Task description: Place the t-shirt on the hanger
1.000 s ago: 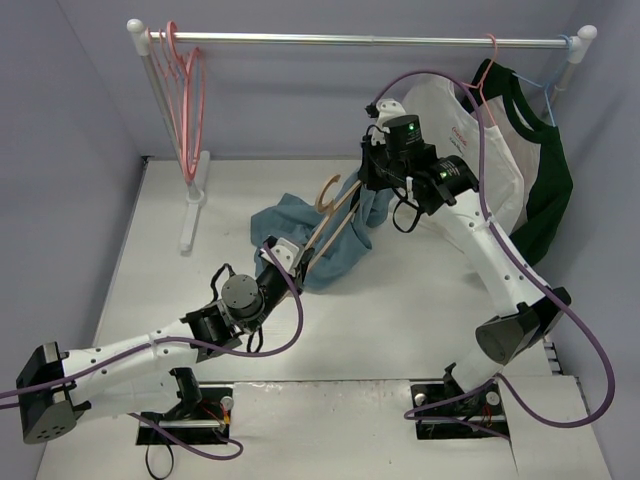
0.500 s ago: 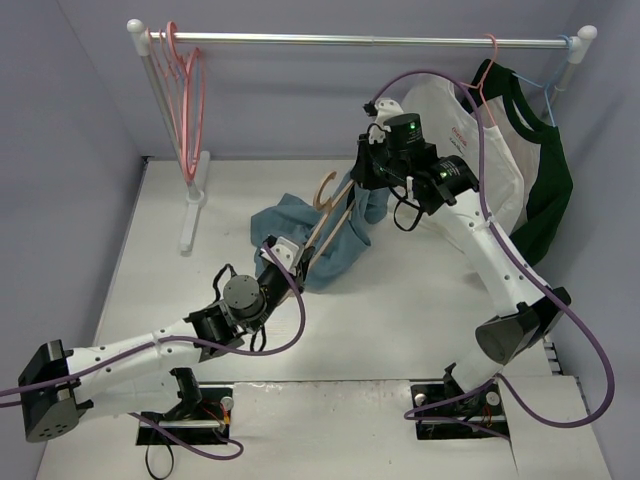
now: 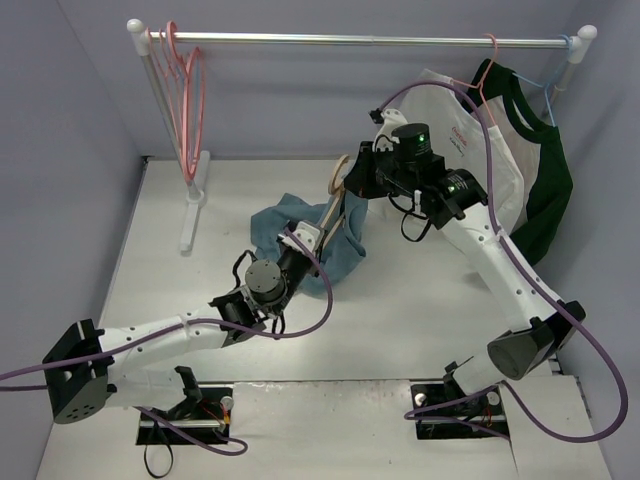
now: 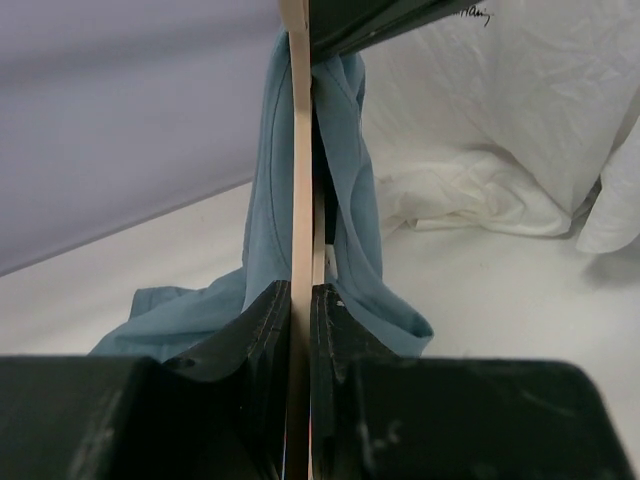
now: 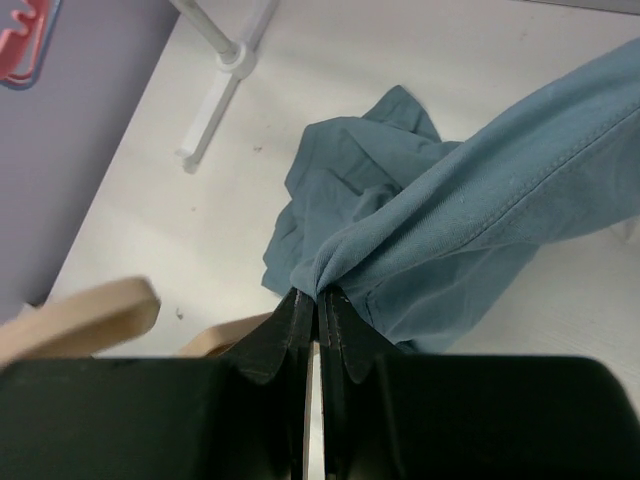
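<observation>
The dusty teal t-shirt point(image 3: 280, 222) lies bunched on the white table, one part drawn up toward the right arm. My right gripper point(image 3: 358, 186) is shut on a fold of the t-shirt point(image 5: 450, 220); in the right wrist view the cloth runs straight from the closed jaws point(image 5: 318, 300). The tan hanger point(image 3: 333, 205) slants up through the cloth, its hook point(image 3: 341, 170) beside the right gripper. My left gripper point(image 3: 306, 240) is shut on the hanger's lower end; the left wrist view shows the thin bar point(image 4: 300, 180) pinched between the jaws point(image 4: 300, 300), with the t-shirt point(image 4: 350, 200) draped beside it.
A clothes rail point(image 3: 360, 40) spans the back. Pink hangers point(image 3: 185, 90) hang at its left end above the rack foot point(image 3: 195, 200). A white t-shirt point(image 3: 450, 120), a dark green and white shirt point(image 3: 545, 170) and a light blue hanger point(image 3: 555, 95) hang at right.
The left arm has pushed forward and right, carrying the hanger further into the cloth. The hook rose toward the back. The right gripper shifted slightly left with the t-shirt fold.
</observation>
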Controlling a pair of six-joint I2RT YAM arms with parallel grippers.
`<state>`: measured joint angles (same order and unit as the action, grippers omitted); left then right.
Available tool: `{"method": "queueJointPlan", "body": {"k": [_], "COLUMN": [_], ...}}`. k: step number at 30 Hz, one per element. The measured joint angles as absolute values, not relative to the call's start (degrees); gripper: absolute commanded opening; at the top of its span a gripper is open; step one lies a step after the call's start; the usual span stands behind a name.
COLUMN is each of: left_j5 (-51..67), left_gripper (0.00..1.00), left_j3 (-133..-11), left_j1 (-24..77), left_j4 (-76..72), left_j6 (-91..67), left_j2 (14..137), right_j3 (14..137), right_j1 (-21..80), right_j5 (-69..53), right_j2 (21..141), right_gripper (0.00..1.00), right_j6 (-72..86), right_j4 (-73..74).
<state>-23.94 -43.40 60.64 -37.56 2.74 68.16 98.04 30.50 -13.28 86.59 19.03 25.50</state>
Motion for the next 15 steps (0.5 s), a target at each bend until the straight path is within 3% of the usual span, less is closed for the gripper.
{"method": "queueJointPlan", "body": {"k": [5, 9, 12, 15], "left_j5": [-21.6, -18.5, -15.7, -12.3], "left_gripper": [0.00, 0.00, 0.00, 0.00], "left_j3": [-43.9, -43.8, -42.8, -39.7], "left_j1": [58.4, 56.4, 55.0, 52.8], "left_j4": [-40.4, -41.1, -42.3, -44.5], "left_j6": [-0.1, -3.6, -6.0, -9.0], "left_j2": [69.8, 69.9, 69.8, 68.6], "right_j3": [97.6, 97.6, 97.0, 95.8], "right_j1": [30.8, 30.8, 30.8, 30.9], "right_j5": [-12.8, -12.0, -11.6, -11.2], "right_j2": [86.3, 86.3, 86.0, 85.6], "right_gripper": [0.01, 0.08, 0.18, 0.35], "right_j6": [19.5, 19.2, 18.2, 16.8], "right_j4": [23.5, 22.9, 22.6, 22.9]}}
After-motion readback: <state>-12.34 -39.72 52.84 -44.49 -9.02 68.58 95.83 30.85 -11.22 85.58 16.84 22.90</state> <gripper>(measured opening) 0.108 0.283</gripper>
